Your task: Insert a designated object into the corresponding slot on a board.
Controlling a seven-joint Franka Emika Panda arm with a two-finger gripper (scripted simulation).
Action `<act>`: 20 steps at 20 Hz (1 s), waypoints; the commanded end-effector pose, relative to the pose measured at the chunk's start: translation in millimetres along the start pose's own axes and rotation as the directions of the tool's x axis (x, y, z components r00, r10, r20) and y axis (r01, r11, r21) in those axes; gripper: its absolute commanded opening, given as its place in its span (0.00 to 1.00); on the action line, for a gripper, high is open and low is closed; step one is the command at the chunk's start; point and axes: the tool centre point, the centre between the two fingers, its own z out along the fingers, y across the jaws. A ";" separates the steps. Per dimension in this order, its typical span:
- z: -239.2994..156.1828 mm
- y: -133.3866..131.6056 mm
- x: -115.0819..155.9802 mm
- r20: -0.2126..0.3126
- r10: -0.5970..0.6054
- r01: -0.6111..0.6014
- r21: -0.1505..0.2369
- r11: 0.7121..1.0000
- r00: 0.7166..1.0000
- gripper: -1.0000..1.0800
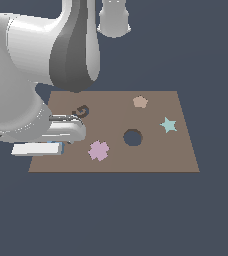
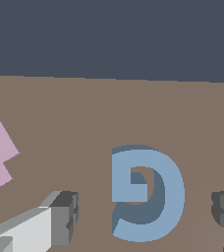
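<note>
Fingers (image 2: pixel 60 219) wide apart either side of light-blue G block (image 2: pixel 151 194) in wrist view, arm-hidden in exterior view.

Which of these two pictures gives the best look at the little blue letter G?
The wrist view. There the blue letter G fills much of the picture, lying flat on the brown board between the open gripper's fingers. In the exterior view the arm hides nearly all of it; only a sliver of blue shows by the gripper.
</note>
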 end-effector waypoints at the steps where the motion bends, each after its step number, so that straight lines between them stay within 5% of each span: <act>1: 1.5 2.4 1.9 0.000 -0.003 0.003 0.000 1.000 1.000 0.96; 14: 21.8 3.0 2.5 0.000 -0.003 0.003 -0.001 1.000 1.000 0.96; 15: 21.8 3.0 2.5 0.000 -0.003 0.003 -0.001 1.000 1.000 0.00; 20: 21.8 3.0 2.5 0.000 -0.003 0.003 -0.001 1.000 1.000 0.00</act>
